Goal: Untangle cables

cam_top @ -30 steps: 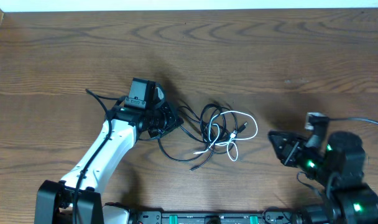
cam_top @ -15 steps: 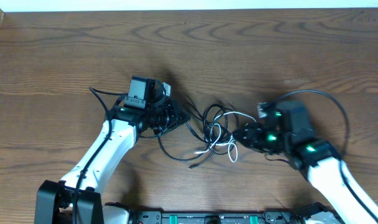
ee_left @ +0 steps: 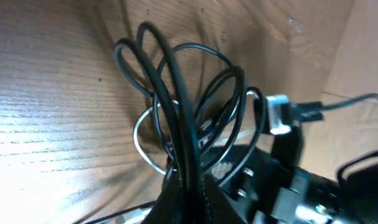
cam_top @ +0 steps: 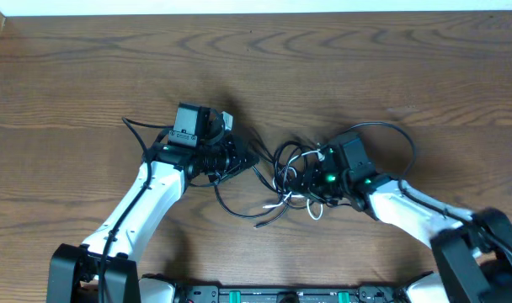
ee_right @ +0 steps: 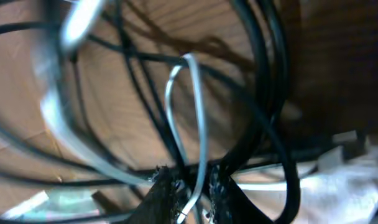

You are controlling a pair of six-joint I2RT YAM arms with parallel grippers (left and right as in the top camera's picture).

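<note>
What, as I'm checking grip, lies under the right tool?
A white cable runs between the right tool's fingers, black cables crossing around it; overhead, the tool hides what lies beneath.

Glossy black cables (ee_left: 183, 118) loop above the jaws of the left gripper (ee_left: 186, 183). A white cable (ee_right: 200, 118) runs between the jaws of the right gripper (ee_right: 192, 186), with black strands either side. Desk (cam_top: 365, 67): mid-brown wood, darker wavy grain. Left arm (cam_top: 142, 202): white shell. Green lamps (cam_top: 328, 178) behind the right jaws.
</note>
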